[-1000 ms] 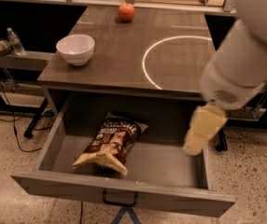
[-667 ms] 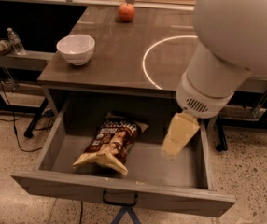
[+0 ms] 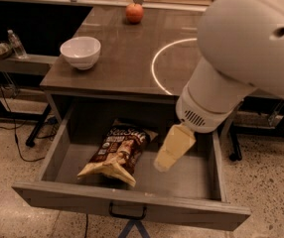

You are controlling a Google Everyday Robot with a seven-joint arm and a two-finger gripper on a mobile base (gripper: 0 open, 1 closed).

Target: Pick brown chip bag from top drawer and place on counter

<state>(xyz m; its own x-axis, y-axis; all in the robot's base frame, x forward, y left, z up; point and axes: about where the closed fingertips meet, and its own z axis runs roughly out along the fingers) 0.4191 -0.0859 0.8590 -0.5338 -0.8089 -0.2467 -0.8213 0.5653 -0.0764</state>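
The brown chip bag (image 3: 116, 151) lies flat in the open top drawer (image 3: 57, 150), left of centre, with its "Sea Salt" lettering facing up. My gripper (image 3: 172, 148) hangs from the big white arm over the right half of the drawer. It is just right of the bag and apart from it, with its pale fingers pointing down and to the left. The counter (image 3: 122, 51) above the drawer bears a bright circular ring (image 3: 157, 71).
A white bowl (image 3: 80, 52) stands at the counter's left edge and a red apple (image 3: 134, 12) at its back. The drawer's dark handle (image 3: 127, 213) is at its front centre. My white arm (image 3: 246, 48) covers the counter's right side. Cables and a shelf with a bottle lie at the left.
My arm has swung to the left over the drawer, carrying the gripper from the drawer's right end to just beside the chip bag. The bag has not moved.
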